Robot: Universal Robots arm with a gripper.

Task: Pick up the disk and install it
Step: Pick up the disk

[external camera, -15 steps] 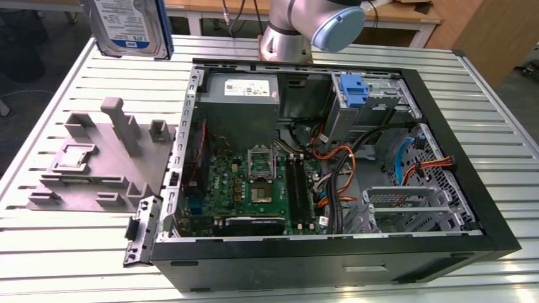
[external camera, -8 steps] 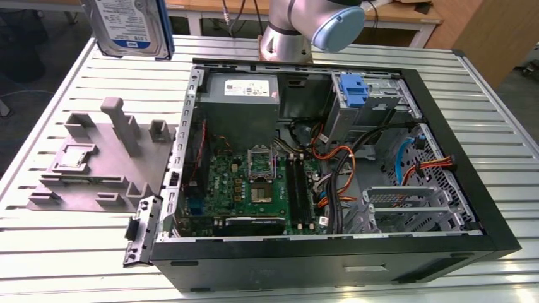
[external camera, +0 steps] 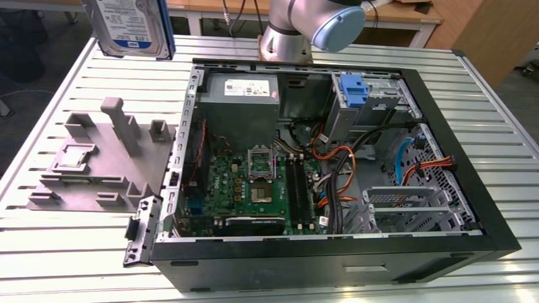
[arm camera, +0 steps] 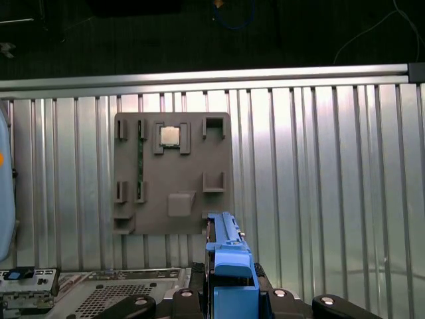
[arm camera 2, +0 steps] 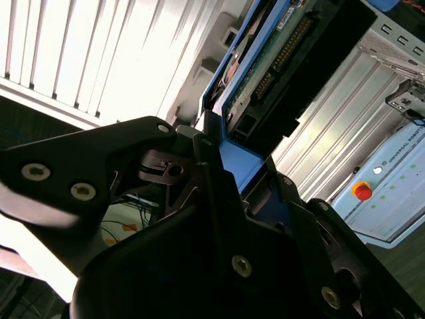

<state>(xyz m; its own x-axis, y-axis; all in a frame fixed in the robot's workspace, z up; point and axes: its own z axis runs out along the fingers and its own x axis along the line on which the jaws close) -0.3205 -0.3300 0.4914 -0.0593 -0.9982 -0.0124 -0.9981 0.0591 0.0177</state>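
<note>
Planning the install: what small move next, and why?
Probably carry the disk toward the case: the gripper holds it by its blue bracket, high off the table, at the exterior view's left of the case.

My end effector (arm camera: 229,300) is black; the disk (external camera: 133,25) has a blue frame and white-and-blue label; the bench (external camera: 59,255) is ribbed silver.

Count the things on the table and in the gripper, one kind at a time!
Disk, held in the gripper: 1
Computer case: 1
Grey tray: 1
Chip on the tray: 1
Total: 4
</note>
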